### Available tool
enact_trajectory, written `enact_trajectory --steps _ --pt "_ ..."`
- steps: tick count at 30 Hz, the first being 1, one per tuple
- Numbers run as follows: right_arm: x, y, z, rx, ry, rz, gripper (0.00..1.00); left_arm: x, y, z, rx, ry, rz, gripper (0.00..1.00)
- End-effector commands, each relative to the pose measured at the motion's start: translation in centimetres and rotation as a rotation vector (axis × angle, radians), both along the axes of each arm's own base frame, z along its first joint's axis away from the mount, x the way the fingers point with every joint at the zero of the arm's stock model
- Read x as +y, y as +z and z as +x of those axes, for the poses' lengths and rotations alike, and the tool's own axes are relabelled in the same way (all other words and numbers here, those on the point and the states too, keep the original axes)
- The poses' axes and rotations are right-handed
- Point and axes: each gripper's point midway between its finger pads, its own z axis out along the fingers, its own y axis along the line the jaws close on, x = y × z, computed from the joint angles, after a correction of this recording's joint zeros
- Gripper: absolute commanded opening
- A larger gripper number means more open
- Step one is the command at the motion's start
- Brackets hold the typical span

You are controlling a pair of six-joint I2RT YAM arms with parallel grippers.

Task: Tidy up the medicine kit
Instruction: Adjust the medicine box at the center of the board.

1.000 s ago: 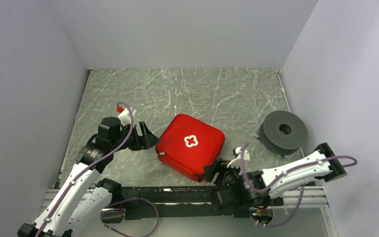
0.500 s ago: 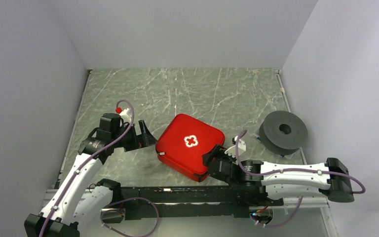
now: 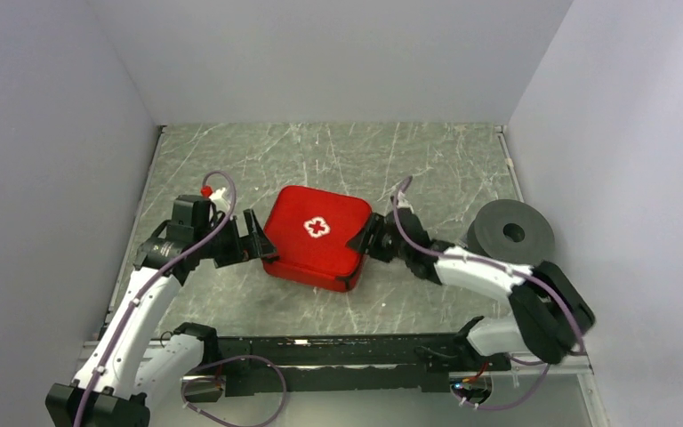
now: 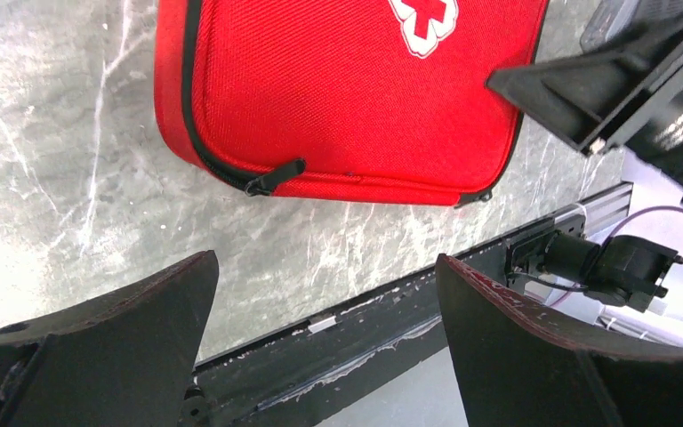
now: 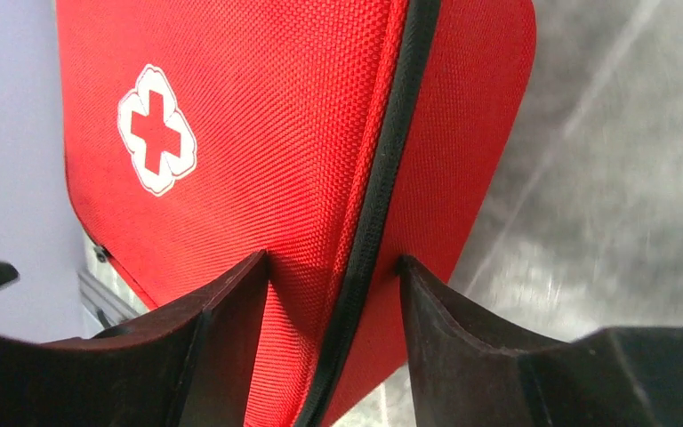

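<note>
bench (image 3: 320,160): grey marbled top, walled on three sides
medicine kit (image 3: 316,236): red case near the middle of the bench, white cross up, zip shut, sitting between the two pincers
grey disc (image 3: 510,236): round, hole in its centre, by the right wall, well apart from the kit
right pincer (image 5: 333,267): clamped on the kit's right edge, one finger on the lid, the other on the side wall
left pincer (image 4: 325,267): spread wide, holding nothing, just beside the kit's left edge
</note>
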Motion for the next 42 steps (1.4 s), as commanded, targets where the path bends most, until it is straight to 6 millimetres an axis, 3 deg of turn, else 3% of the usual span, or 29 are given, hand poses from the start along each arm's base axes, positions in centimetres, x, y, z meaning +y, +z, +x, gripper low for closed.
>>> enact_trajectory --steps 1,7,9,13,17,20,22,27,32,35,42 --pt "3.6 2.0 1.4 -0.152 0.486 0.011 0.46 0.5 0.8 1.6 -0.022 -0.002 0.025 0.99" --pt "5.8 1.0 5.3 -0.199 0.719 -0.166 0.47 1.1 0.0 3.5 0.027 -0.006 0.028 0.98" --pt "6.5 1.6 7.3 -0.251 0.752 -0.216 0.48 1.5 0.2 4.1 0.027 0.003 0.03 0.98" --pt "7.4 4.7 10.1 -0.405 0.802 -0.291 0.53 2.3 1.0 5.3 0.007 0.022 0.022 0.98" --pt "4.6 8.6 11.4 -0.529 0.69 -0.436 0.59 2.9 1.3 5.8 -0.001 0.041 0.028 0.97" --pt "1.8 10.8 9.7 -0.612 0.591 -0.523 0.62 2.6 1.4 5.9 -0.019 0.039 0.008 0.97" --pt "0.8 10.6 7.3 -0.662 0.575 -0.572 0.64 2.3 0.9 5.9 -0.007 0.041 -0.015 0.97" --pt "0.0 8.6 0.9 -0.824 0.635 -0.754 0.64 1.1 1.2 6.3 -0.026 -0.001 -0.086 0.96" --pt "-0.4 9.3 -2.8 -1.076 0.61 -0.764 0.66 0.5 1.3 7.1 -0.029 -0.024 -0.104 0.96" --pt "-1.6 9.0 -3.2 -1.163 0.552 -0.834 0.71 -0.4 0.6 7.5 -0.011 -0.042 -0.1 0.95" --pt "-0.8 7.9 -3.0 -1.255 0.486 -0.949 0.66 -1.6 -0.3 8.3 0.023 -0.061 -0.115 0.94"
